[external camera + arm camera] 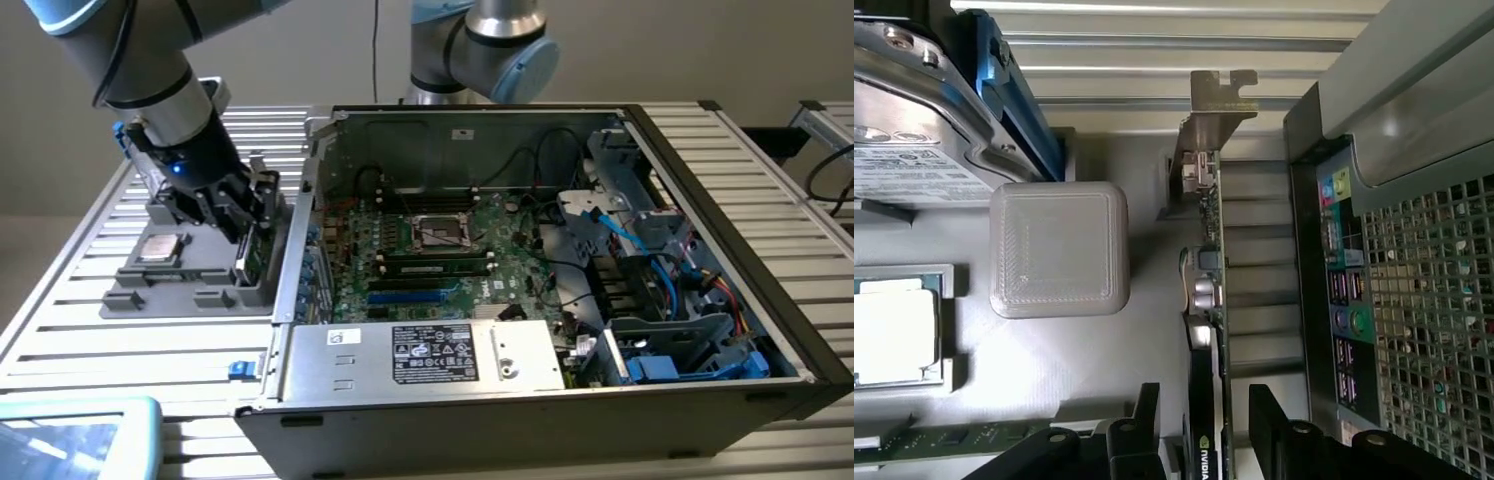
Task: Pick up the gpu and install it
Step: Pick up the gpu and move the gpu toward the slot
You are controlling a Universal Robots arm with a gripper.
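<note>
The gpu (pixel 251 252) stands on its edge in a slot at the side of a grey parts tray (pixel 174 295), beside the open computer case (pixel 534 420). In the wrist view the gpu (pixel 1211 290) shows edge-on: green board, silver bracket (pixel 1219 100) at the far end, black cooler block (pixel 1201 440) close to the camera. My gripper (pixel 238 215) hangs right over the card. Open, the gripper (pixel 1204 395) has one black finger (pixel 1146 420) on each side of the card, with a small gap on both sides. Inside the case lies the large green motherboard (pixel 441 265).
The tray also holds a CPU (pixel 889 340), a hard drive (pixel 914 130), a memory stick (pixel 944 440) and a grey block (pixel 1059 248). The case's rear port panel (pixel 1344 300) stands close beside the card. A second arm's base (pixel 474 50) rises behind the case.
</note>
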